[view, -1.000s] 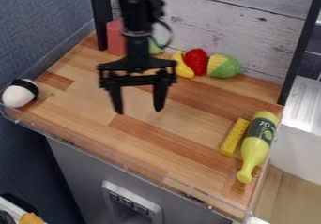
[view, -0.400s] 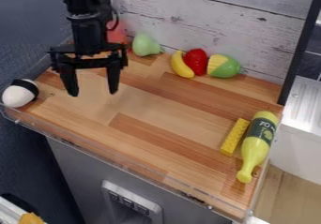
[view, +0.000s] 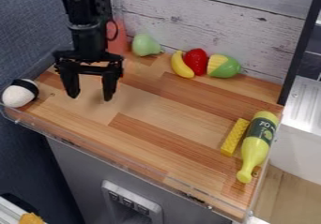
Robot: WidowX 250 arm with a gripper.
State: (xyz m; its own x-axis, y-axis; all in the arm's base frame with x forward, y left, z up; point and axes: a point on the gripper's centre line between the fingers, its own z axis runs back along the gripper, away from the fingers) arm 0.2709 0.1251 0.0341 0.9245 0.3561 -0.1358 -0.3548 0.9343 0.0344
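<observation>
My end effector [view: 91, 96] is wide, up over the bench [view: 156, 113]. From it, the white toy with a black band [view: 17, 96] sits at nine o'clock, the green pear [view: 144, 46] at one, the yellow bottle [view: 255, 153] at four.

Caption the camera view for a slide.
Open gripper above a wooden counter, toy fruit behind, bottle at right.

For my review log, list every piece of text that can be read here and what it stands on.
Dark label on the yellow bottle: light lettering, too small to read as a whole word.
Panel below the worktop: too small to tell any print.
</observation>
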